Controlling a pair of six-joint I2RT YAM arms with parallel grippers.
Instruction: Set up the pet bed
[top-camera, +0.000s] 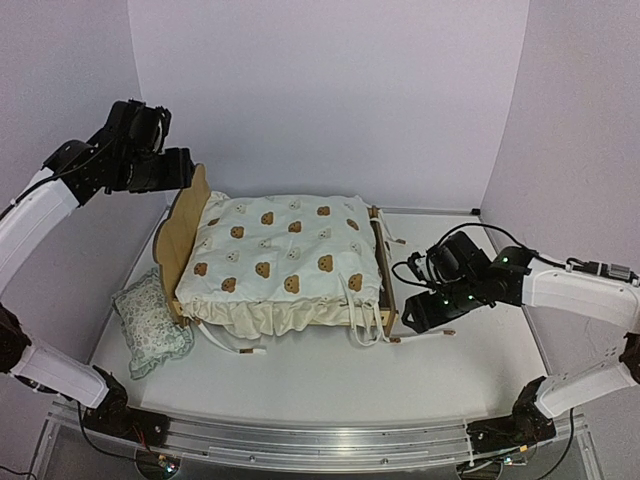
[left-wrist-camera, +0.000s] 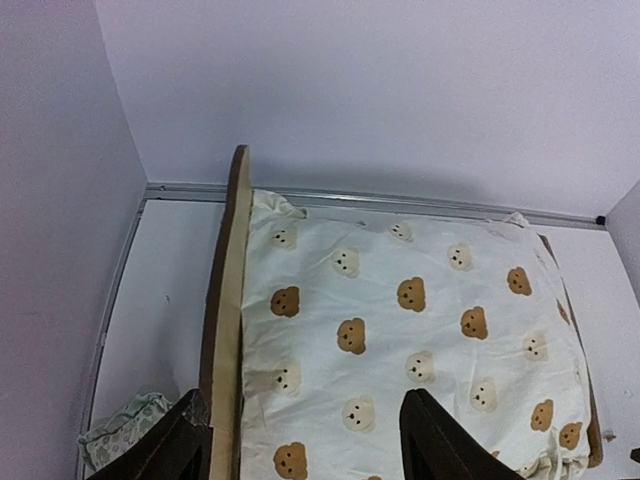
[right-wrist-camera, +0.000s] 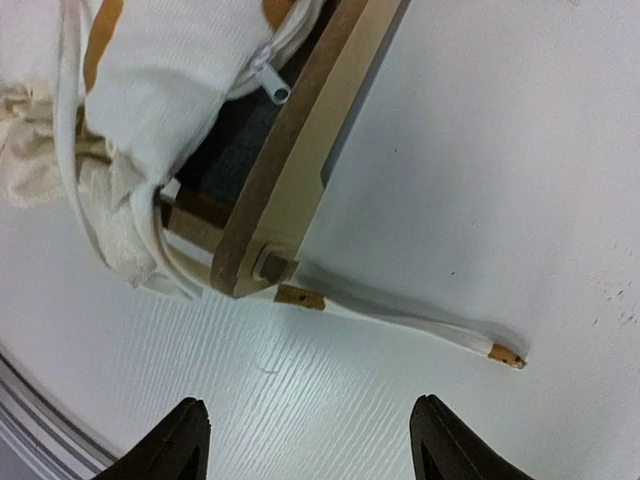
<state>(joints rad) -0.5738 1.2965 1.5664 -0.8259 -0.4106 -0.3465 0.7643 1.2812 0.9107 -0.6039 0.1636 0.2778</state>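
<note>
From the overhead camera I see the pet bed (top-camera: 186, 240) standing on the table (top-camera: 450, 380), left of centre, its headboard toward the left wall and its footboard toward the right. A cream bear-print cover (top-camera: 285, 255) lies over it, with the ruffle and ties hanging off the near side. A small floral pillow (top-camera: 150, 322) lies on the table just beside the headboard's near corner. My left gripper (top-camera: 188, 168) hangs above the top of the headboard, apart from it. My right gripper (top-camera: 412, 318) sits low over the table just beside the footboard's near corner.

On the left wrist camera, both fingers (left-wrist-camera: 175, 445) stand wide apart with nothing between them, so that gripper is slack and holds nothing. Below, the headboard edge runs up the view, with the cover to its right and a corner of the pillow at lower left.

On the right wrist camera, the fingers (right-wrist-camera: 450, 445) are likewise spread and hold nothing. Ahead of them is the footboard corner, dark grey fabric behind it, a zipper pull (right-wrist-camera: 270, 85) on the cover, and one tie (right-wrist-camera: 400, 318) trailing flat across the table.
</note>
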